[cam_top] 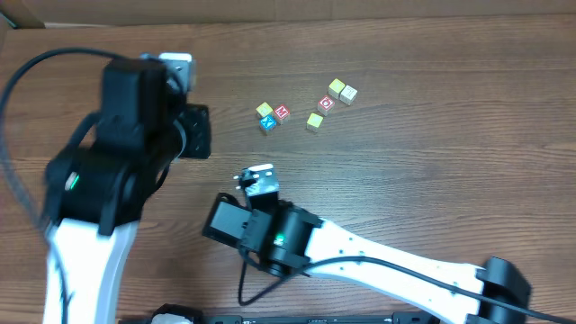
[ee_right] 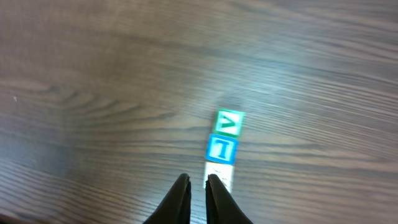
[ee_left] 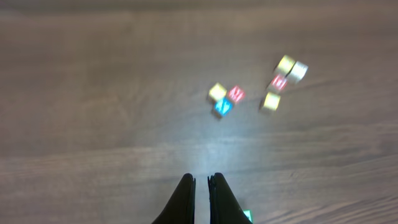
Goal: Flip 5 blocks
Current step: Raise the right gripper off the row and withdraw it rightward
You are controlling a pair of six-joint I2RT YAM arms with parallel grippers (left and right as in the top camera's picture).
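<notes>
surface: wooden table (cam_top: 432, 180) | lying on it: three-block cluster (cam_top: 267, 123); four-block cluster (cam_top: 326, 103); green block (ee_right: 228, 122) touching blue block (ee_right: 221, 150)

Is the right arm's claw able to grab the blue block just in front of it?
Probably, but not straight away: a pale block sits between the shut right claw and the blue block, touching it.

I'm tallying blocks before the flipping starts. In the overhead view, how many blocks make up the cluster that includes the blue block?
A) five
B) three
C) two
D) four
B: that cluster is just the yellow block, the red block and the blue block, bunched close together and set apart from the other blocks.
</notes>
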